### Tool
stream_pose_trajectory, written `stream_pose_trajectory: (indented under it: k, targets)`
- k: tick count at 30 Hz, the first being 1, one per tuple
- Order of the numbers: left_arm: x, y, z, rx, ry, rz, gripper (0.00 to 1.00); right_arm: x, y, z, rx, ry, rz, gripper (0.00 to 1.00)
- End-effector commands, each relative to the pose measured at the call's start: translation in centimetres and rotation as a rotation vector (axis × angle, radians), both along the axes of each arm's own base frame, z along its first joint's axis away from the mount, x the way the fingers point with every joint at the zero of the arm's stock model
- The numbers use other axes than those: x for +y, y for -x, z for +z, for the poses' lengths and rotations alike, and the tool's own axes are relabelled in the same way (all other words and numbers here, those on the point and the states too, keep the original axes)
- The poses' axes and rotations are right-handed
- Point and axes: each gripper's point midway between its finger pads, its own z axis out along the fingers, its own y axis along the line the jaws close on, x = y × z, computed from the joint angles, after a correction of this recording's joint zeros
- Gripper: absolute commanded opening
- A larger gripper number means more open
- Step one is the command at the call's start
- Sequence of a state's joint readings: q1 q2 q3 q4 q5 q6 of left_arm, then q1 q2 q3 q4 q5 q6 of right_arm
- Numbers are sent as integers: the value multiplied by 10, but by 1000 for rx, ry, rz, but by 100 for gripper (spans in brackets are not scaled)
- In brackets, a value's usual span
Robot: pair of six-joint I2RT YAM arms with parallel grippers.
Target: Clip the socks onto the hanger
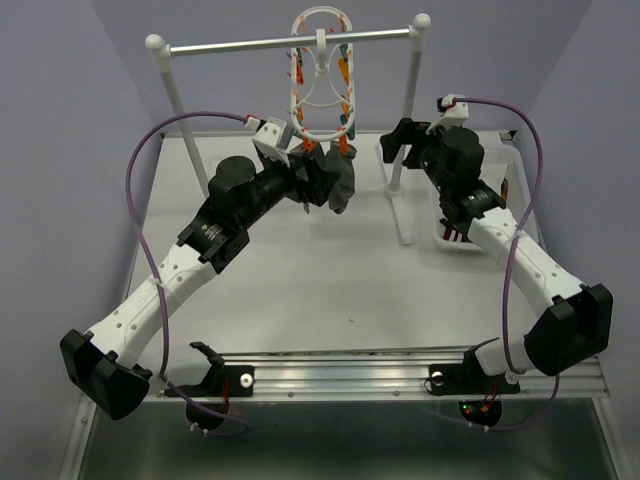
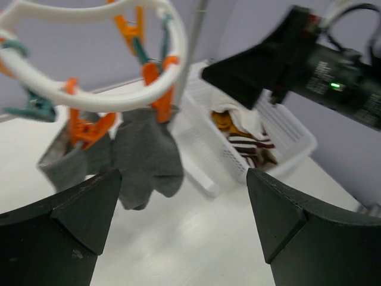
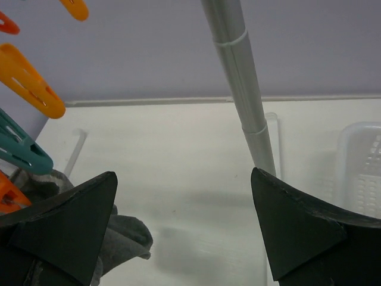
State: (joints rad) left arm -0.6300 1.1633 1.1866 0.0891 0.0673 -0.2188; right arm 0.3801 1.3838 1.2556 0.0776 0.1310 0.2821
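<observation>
The white oval hanger [image 1: 322,75] hangs from the rail, with orange and teal clips round its rings. Two grey socks [image 2: 146,155] dangle from orange clips [image 2: 89,128] at its lower ring [image 2: 119,98]. My left gripper [image 2: 183,174] is open and empty, just in front of and below these socks [image 1: 343,185]. More socks lie in the basket: a brown striped one [image 2: 253,149], a mustard one [image 2: 225,122] and a white one [image 2: 247,119]. My right gripper [image 3: 184,174] is open and empty, level with the hanger's right side [image 1: 393,142], near the rail's right post.
The metal rail stand [image 1: 290,42] spans the back of the table; its right post [image 3: 238,83] rises close in front of my right gripper. The white perforated basket [image 2: 292,134] sits at the right, partly under my right arm [image 1: 520,250].
</observation>
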Motion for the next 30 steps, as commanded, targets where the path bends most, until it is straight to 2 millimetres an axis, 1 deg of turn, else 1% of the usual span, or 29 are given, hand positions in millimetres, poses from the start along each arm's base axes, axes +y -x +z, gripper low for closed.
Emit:
stream_pose_trajectory:
  k: [1,3,4,5,6,7,8,9,10,11,13,14,15,16,17,18,19,20,21,22,23,24,25,26,27,28,29,30]
  targets:
    - [-47,61,53,-194,64,-393,99,0,-1,19,-34,17,17,100]
    - [-50,55,51,-161,75,-360,99,-12,-4,16,-23,16,-10,100]
    - [-52,53,54,-156,82,-354,99,-15,-6,14,-14,14,-15,100]
    - [-56,47,47,-131,76,-351,99,-13,-6,13,-7,5,-5,100]
    - [-58,44,45,-115,82,-349,99,-23,-9,11,-1,4,-22,100]
    - [-61,42,48,-116,93,-350,99,-23,-9,10,3,2,-5,100]
    - [-68,37,42,-93,94,-353,99,-28,-10,7,11,2,-13,100]
    - [-72,34,40,-85,98,-357,99,-28,-9,6,14,3,-8,100]
    - [-76,31,41,-82,105,-359,99,-34,-10,4,17,3,-22,100]
    - [-84,26,41,-74,104,-371,99,-41,-10,4,19,2,-36,100]
    - [-94,27,40,-67,102,-408,99,-58,-11,0,39,-6,-69,100]
    - [-97,26,43,-71,103,-418,99,-82,-14,-4,53,-14,-120,100]
    - [-104,26,38,-64,94,-436,99,-97,-13,-19,106,-21,-153,100]
    - [-105,26,37,-66,90,-441,99,-112,-15,-27,129,-28,-187,100]
    - [-108,26,36,-67,88,-445,99,-147,-18,-34,152,-39,-264,100]
    - [-111,25,32,-60,82,-453,99,-164,-18,-45,194,-61,-303,100]
    - [-114,26,30,-54,79,-466,99,-180,-21,-58,230,-77,-333,100]
    - [-117,26,28,-48,82,-476,99,-187,-21,-66,258,-108,-318,100]
    - [-122,28,23,-35,77,-505,99,-210,-20,-79,295,-119,-364,100]
    - [-124,29,20,-26,75,-518,99,-216,-21,-89,321,-113,-378,100]
    - [-128,29,12,-10,66,-533,99,-224,-23,-108,364,-65,-401,100]
    - [-129,29,9,-2,61,-539,99,-229,-23,-119,393,-30,-416,100]
    - [-130,29,0,17,51,-537,99,-234,-25,-123,406,1,-431,100]
    - [-129,28,-6,24,43,-533,99,-249,-27,-139,445,63,-487,100]
    - [-126,26,-8,23,41,-511,99,-253,-29,-145,463,91,-498,100]
    - [-124,26,-14,32,34,-500,99,-258,-31,-150,474,118,-512,100]
    - [-120,31,-22,40,24,-491,99,-267,-36,-158,492,165,-536,100]
    - [-115,27,-27,44,17,-451,99,-270,-39,-161,502,179,-540,100]
